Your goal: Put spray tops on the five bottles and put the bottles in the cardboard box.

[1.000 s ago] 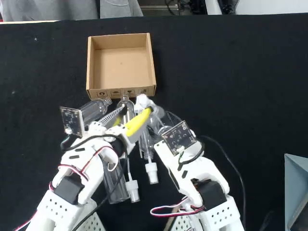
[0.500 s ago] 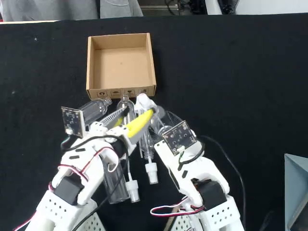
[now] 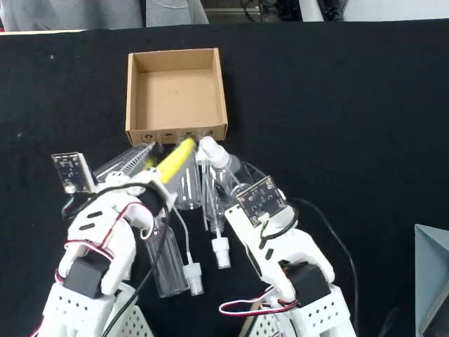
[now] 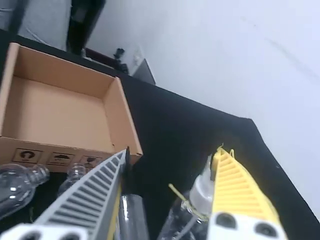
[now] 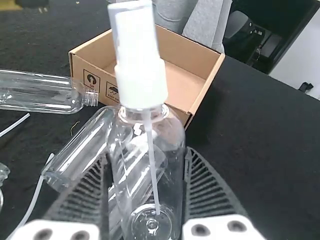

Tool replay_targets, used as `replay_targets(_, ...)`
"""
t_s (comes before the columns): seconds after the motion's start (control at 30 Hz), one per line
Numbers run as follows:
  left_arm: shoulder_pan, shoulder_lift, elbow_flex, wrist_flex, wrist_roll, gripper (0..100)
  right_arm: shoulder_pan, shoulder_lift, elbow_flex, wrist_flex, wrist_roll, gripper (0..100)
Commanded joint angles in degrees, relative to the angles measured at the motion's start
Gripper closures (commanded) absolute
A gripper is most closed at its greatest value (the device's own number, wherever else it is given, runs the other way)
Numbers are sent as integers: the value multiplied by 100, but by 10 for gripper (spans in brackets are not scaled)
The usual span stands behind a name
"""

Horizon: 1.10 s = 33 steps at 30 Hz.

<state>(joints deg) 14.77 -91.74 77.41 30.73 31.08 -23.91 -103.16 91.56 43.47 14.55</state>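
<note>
**High view.** Bench [image 3: 351, 105]: flat, covered in matte black cloth. Cardboard box [image 3: 175, 132]: square, brown, open-topped, nothing inside, at the far side. Just in front of it, the right tool [image 3: 217, 175] is closed on a capped bottle [image 3: 219, 163] of clear plastic, its white spray head [image 3: 209, 149] pointing toward the box wall. Left tool [image 3: 170, 145]: one yellow finger and one grey ribbed finger, spread apart, holding nothing, beside the capped bottle. Nearer the arms lie a clear uncapped bottle [image 3: 165, 263] and two loose spray tops [image 3: 221, 253], white, each with a thin dip tube.

**Left wrist view.** The ribbing on the grey finger and the yellow one show, with a wide gap between them. Two open bottle necks [image 4: 37, 172] lie against the box's front wall.

**Right wrist view.** Dark ribbed fingers press both sides of the capped bottle. The dip tube runs straight down inside it. Another clear bottle lies touching its side.
</note>
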Motion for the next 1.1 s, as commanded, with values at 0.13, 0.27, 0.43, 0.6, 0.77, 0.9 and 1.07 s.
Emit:
replay_targets(0.13,-391,-114,-242,0,53,747,-26,-576,-655,-114,-44,966)
replay_targets(0.27,-365,-79,-180,0,26,746,-62,-576,-725,-105,-53,966)
replay_targets(0.43,-356,-53,-163,-9,26,746,-70,-576,-725,-105,-53,966)
replay_targets(0.6,-356,-53,-163,-9,26,746,-141,-576,-734,-105,-53,966)
replay_targets(0.77,-207,-53,-40,-123,18,746,-519,-576,-725,-26,-35,966)
replay_targets(0.9,-66,-53,532,-1046,9,751,-571,-576,-734,-26,-53,966)
replay_targets(1.07,224,-53,866,-1459,-440,752,-571,-576,-708,-26,-53,966)
